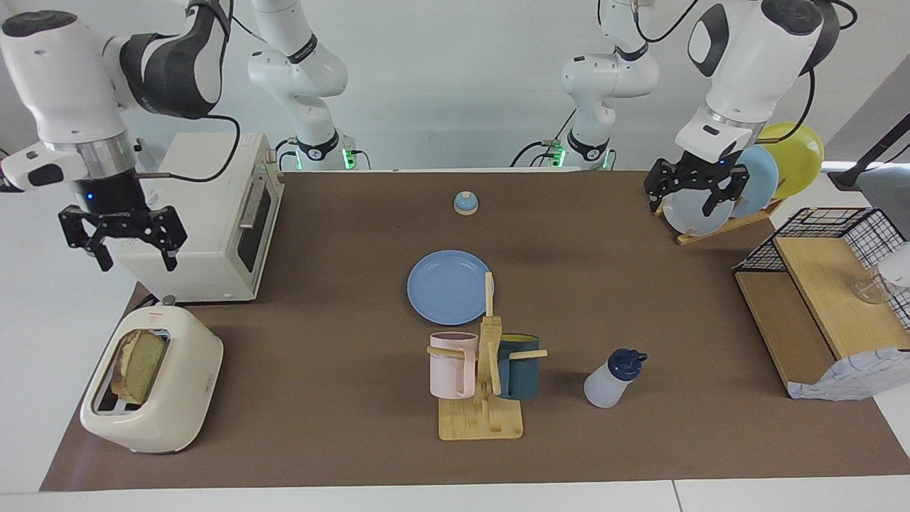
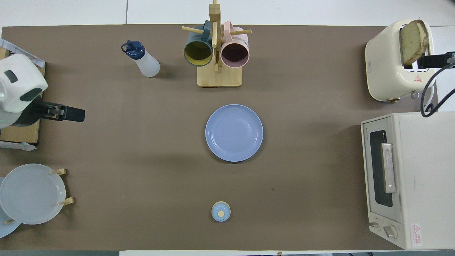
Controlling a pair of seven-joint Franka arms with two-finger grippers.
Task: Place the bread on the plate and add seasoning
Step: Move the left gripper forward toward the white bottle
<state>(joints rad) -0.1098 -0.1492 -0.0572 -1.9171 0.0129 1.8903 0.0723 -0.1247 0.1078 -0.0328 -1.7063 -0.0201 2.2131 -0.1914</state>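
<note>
The bread (image 1: 138, 363) (image 2: 412, 37) stands upright in a slot of the cream toaster (image 1: 153, 398) (image 2: 391, 71), at the right arm's end of the table. In the middle of the brown mat lies the blue plate (image 1: 448, 286) (image 2: 234, 132), with nothing on it. The seasoning (image 1: 611, 380) (image 2: 144, 60), a white bottle with a navy cap, stands farther from the robots, beside the mug tree. My right gripper (image 1: 135, 259) (image 2: 435, 60) hangs open in the air over the toaster oven's corner, close to the toaster. My left gripper (image 1: 682, 206) (image 2: 71, 114) hangs open by the plate rack, holding nothing.
A white toaster oven (image 1: 206, 220) (image 2: 408, 177) sits beside the toaster, nearer to the robots. A wooden mug tree (image 1: 483, 377) (image 2: 218, 53) holds a pink and a dark mug. A small blue bell (image 1: 466, 203) (image 2: 220, 211), a rack of pale plates (image 1: 757, 178) and a wire shelf (image 1: 825, 299) also stand here.
</note>
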